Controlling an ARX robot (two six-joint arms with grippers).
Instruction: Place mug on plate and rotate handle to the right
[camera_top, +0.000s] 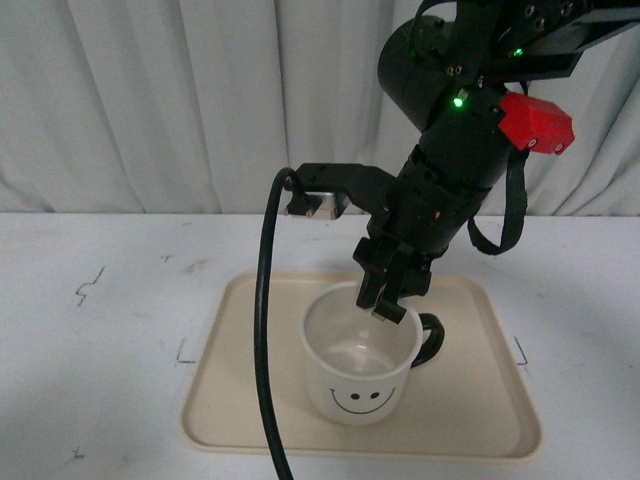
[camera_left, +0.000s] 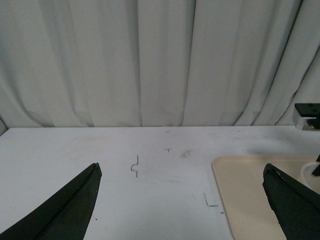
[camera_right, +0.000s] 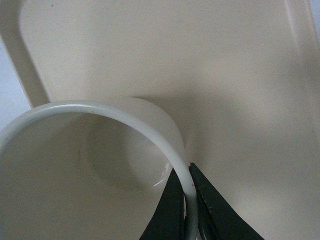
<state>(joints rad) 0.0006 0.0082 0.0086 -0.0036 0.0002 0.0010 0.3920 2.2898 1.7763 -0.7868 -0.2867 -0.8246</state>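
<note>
From the front, my right claw (camera_top: 386, 304) reaches in from above and is pinched on the far-right rim of the mug (camera_top: 358, 375), one finger inside the wall and one outside; the mug stands upright on the plate (camera_top: 222, 400), smiley face toward me, and the handle (camera_top: 431, 340) sticks out to my right; so I judge the placing done and the turn as good as done, with only letting go and lifting off left. The mug sits a little right of the plate's middle and nearer its front rim, yet apart from every rim, with bare plate all round; a black cable (camera_top: 262, 340) hangs just left of the mug and crosses the plate's front edge, so I judge straight up the cleanest way out. In my left wrist view, my left claw (camera_left: 182, 200) has its fingers spread wide and holds nothing; it hangs over bare table (camera_left: 100, 150), with a corner of the plate off to one side. In my right wrist view, the two fingers are clamped on the thin white rim; the mug is empty inside, and open plate runs beyond it to the raised edge.
</note>
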